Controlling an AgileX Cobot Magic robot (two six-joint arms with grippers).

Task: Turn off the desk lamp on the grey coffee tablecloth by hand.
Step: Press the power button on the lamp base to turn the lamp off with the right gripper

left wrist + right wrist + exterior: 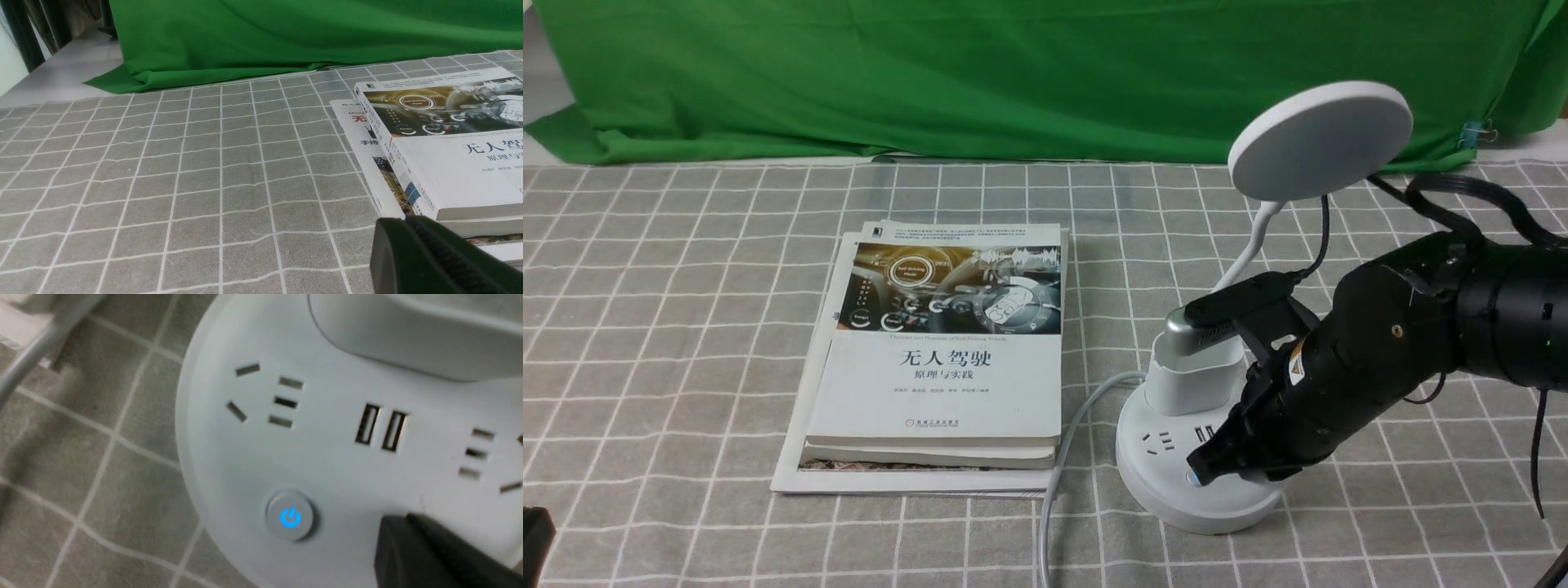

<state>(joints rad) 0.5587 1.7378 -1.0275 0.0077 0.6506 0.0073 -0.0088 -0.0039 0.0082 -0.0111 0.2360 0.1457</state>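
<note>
The cloth [686, 327] is lying under everything, with the backdrop [1013, 73] lying along its far edge. The books [939, 359] are sitting stacked left of centre. The lamp [1194, 384] is standing just right of them, its head [1321, 140] leaning up and rightward. The cord [1066, 441] is running from the base [1168, 482] toward the near edge, between books and lamp. The right gripper [1205, 469] is reaching in from the right, its tip sitting over the base's near part, just beside the button [289, 516] and perhaps touching the base.

Creased green cloth backdrop [980, 73] runs from 10 to 2 o'clock and pools onto the bench. Bare pale bench [61, 69] at 10 o'clock. Small blue clip [1472, 133] on the backdrop at 2 o'clock.
</note>
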